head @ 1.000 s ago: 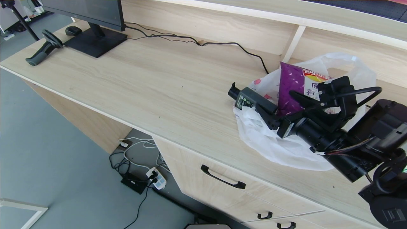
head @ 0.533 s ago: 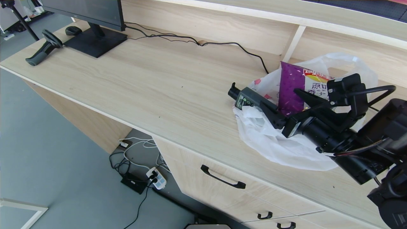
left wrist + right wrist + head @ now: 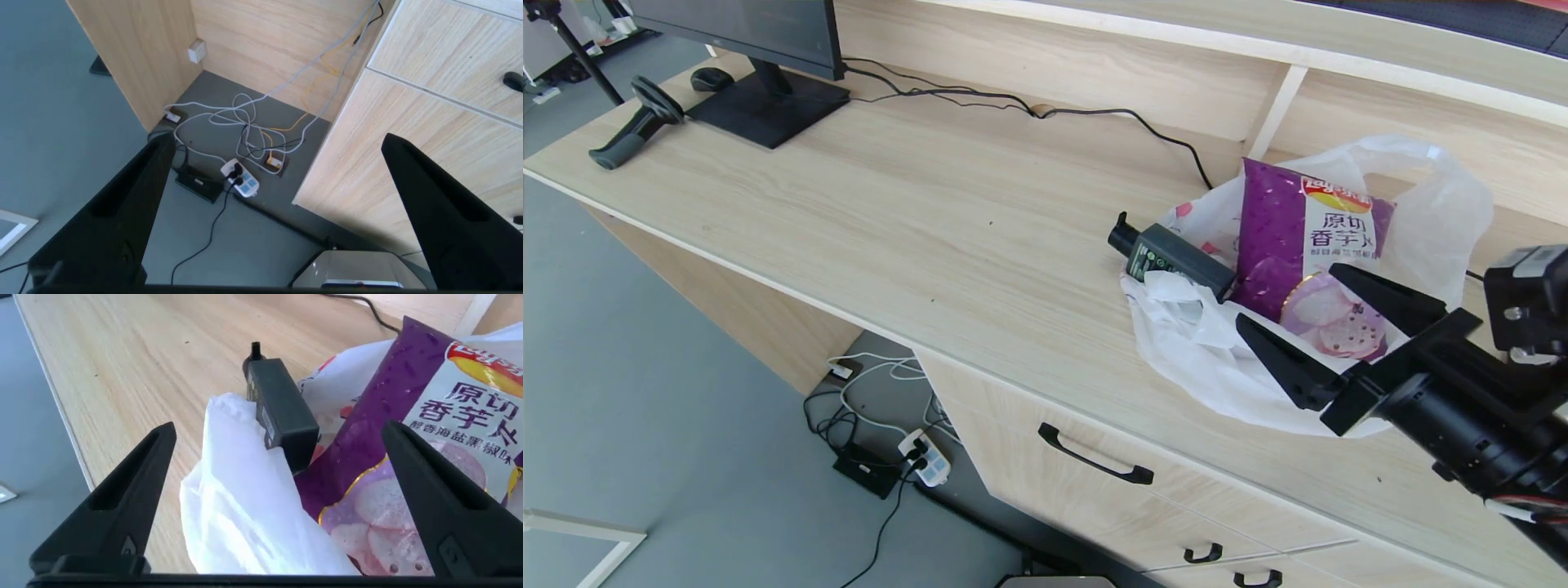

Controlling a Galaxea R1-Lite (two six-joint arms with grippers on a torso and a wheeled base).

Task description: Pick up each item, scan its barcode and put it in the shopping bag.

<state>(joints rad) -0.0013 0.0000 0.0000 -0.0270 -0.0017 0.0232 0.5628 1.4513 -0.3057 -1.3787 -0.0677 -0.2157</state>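
Standing upright inside the shopping bag, the purple chip packet looks delivered. A dark bottle lies across the bag's mouth, neck poking out onto the bench. The right jaws gape wide and empty just beside the bag; I'd draw them clear slowly, so neither thin plastic nor packet gets snagged.

Probably a shop checkout: a long wooden counter with drawers, a monitor and handheld barcode scanner (mouse nearby).
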